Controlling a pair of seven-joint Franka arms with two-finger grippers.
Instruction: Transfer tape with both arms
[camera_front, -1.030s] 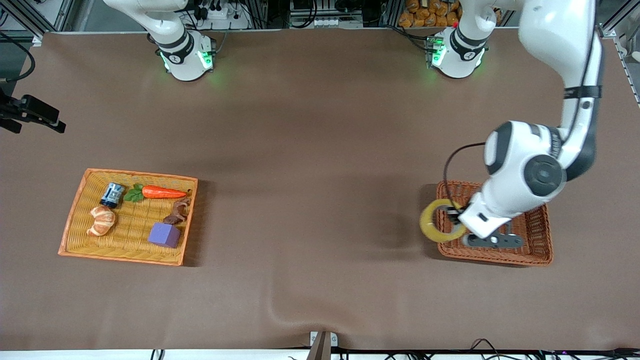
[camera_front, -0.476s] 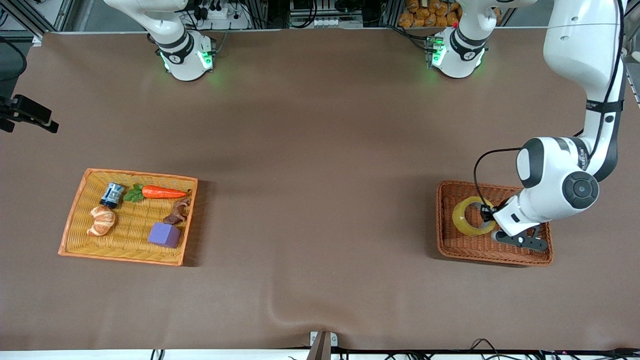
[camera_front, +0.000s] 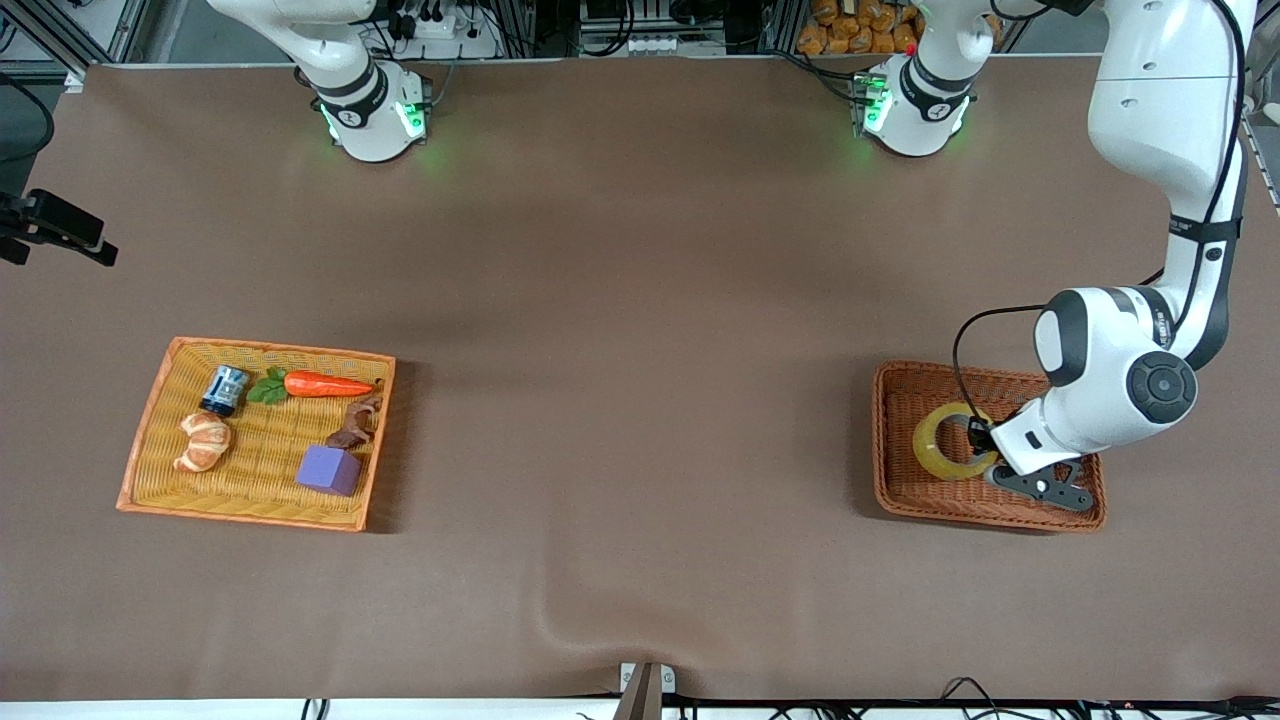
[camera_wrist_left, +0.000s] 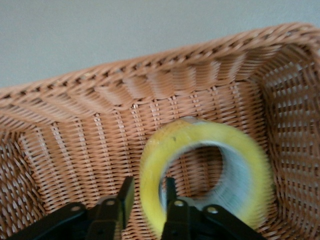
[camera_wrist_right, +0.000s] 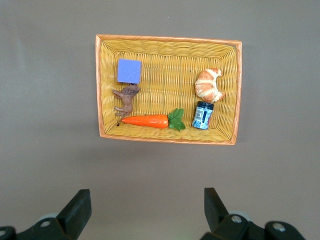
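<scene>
Tape (camera_front: 948, 443): now lowering into brown basket (camera_front: 895, 480), left gripper (camera_wrist_left: 145, 205) opening around its rim; right gripper (camera_wrist_right: 145, 210) waiting wide, release under way.

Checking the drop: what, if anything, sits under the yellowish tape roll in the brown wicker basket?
Nothing visible does. The left gripper opens around the yellowish tape roll inside the brown wicker basket, with only bare weave beneath.

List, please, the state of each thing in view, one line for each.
tape: flat in the brown basket, being released.
left gripper: opening around the tape's band.
right gripper: open, high over the yellow basket, waiting.
carrot: lying flat in the yellow basket.
</scene>
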